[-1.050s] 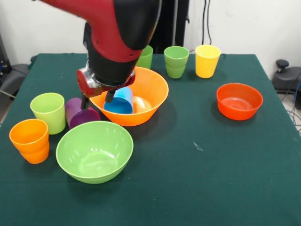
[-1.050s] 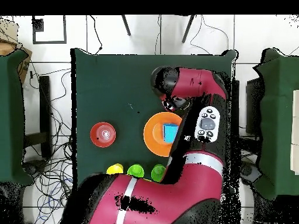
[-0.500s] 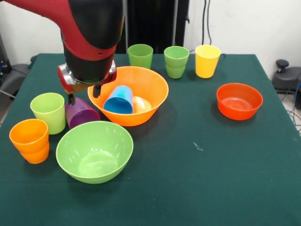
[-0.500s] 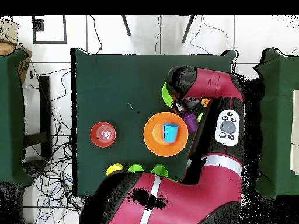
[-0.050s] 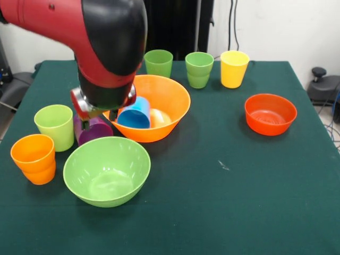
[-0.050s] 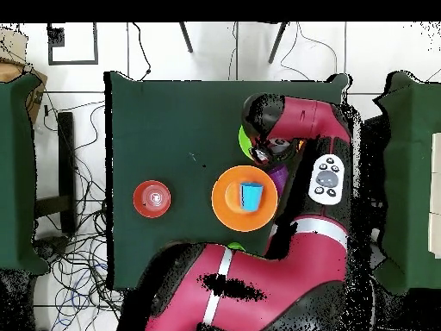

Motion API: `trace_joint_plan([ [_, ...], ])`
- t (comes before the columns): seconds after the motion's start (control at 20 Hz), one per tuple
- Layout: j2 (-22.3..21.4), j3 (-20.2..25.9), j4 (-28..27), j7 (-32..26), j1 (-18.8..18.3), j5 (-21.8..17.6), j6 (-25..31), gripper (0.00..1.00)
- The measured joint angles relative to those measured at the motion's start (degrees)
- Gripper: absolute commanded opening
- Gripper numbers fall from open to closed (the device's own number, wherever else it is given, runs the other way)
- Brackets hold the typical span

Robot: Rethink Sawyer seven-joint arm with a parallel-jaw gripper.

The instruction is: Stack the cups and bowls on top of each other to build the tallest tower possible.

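Note:
A purple cup [image 5: 95,131] lies on its side between the large orange bowl [image 5: 172,96] and the lime cup [image 5: 54,125]. My gripper [image 5: 97,121] is down over it, open, with its fingers still above the cup. Inside the orange bowl lies a blue cup [image 5: 135,112] on its side. The large lime bowl [image 5: 106,170] stands just in front of the purple cup. An orange cup [image 5: 34,158] stands at the left. The overhead view shows the blue cup [image 6: 251,196] in the orange bowl [image 6: 229,200].
Two green cups [image 5: 158,62] [image 5: 199,69] and a yellow cup [image 5: 234,68] stand in a row at the far edge. The shallow red-orange bowl [image 5: 270,113] stands alone at the right. The arm hides most of the purple cup from overhead.
The gripper edged a little left above the purple cup. No cup or bowl has moved.

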Motion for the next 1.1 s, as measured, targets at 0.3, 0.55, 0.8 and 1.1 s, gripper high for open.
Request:
trace_joint_plan([
  [0.3, 4.6, 0.2, -3.1, 0.0, 0.4, 0.0, 0.0, 1.0],
  [0.55, 6.4, 1.6, -3.5, 0.0, 0.3, 0.0, 0.0, 1.0],
  [0.8, 5.7, 2.9, -3.5, 0.0, 0.0, 0.0, 0.1, 1.0],
  [1.1, 3.7, 4.1, -3.4, 0.0, -0.5, 0.0, 1.9, 1.0],
])
